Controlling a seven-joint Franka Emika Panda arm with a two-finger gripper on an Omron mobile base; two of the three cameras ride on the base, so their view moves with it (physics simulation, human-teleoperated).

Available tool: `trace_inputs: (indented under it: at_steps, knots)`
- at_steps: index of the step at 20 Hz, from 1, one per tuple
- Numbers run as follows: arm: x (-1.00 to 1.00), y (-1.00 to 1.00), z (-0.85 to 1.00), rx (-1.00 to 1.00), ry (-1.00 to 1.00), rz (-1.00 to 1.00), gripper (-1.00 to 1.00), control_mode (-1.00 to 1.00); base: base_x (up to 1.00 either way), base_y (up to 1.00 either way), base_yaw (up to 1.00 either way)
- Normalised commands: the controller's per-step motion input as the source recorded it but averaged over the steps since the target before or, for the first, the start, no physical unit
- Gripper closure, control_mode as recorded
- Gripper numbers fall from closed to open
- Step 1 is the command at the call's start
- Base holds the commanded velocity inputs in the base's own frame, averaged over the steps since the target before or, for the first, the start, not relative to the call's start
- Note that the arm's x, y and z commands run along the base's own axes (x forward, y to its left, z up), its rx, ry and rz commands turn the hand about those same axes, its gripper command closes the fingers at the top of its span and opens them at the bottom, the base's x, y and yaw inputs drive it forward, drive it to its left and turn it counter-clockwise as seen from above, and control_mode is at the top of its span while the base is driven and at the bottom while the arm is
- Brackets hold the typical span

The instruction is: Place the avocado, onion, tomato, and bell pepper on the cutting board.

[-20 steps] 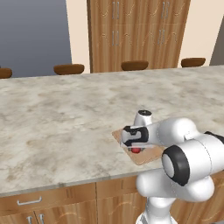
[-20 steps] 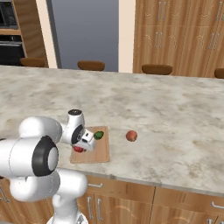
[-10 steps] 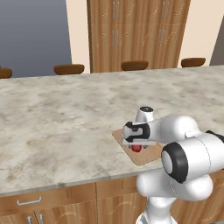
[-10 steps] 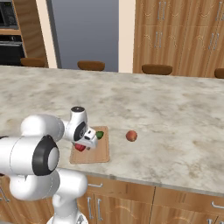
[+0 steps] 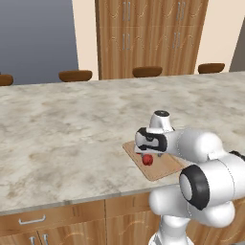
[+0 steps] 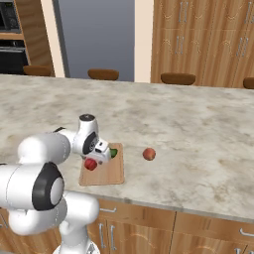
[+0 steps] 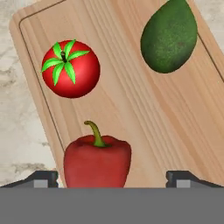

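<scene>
Hovering over the cutting board (image 7: 131,100), the end effector (image 7: 112,177) is seen with fingers spread apart around nothing, while tomato (image 7: 71,68), avocado (image 7: 169,37) and bell pepper (image 7: 97,161) are laid on it and the onion (image 6: 149,154) is left on the counter (image 6: 198,134).

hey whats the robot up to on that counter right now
The robot arm is loading vegetables onto the cutting board. Its claw hangs open right above the red bell pepper, which lies on the board. The tomato and the avocado are also on the board. The onion sits on the counter to the right of the board, so it is the one not yet placed.
</scene>
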Motion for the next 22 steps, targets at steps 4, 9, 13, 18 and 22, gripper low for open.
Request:
trace_inputs:
  at_steps: [4, 9, 13, 18, 22]
  knots:
    - [-0.13, -0.11, 0.51, 0.0, -0.14, 0.0, -1.0, -1.0, 0.0, 0.0, 0.0]
    - [-0.25, -0.53, 0.48, 0.0, -0.18, 0.0, -1.0, -1.0, 0.0, 0.0, 0.0]
    - [-0.09, -0.47, 0.44, 0.0, -0.12, 0.0, -1.0, -1.0, 0.0, 0.0, 0.0]
    - [0.0, -0.6, 0.35, 0.0, -0.02, 0.0, -1.0, -1.0, 0.0, 0.0, 0.0]
    - [0.0, -0.6, 0.25, 0.0, 0.0, -0.02, -1.0, -1.0, 0.0, 0.0, 0.0]
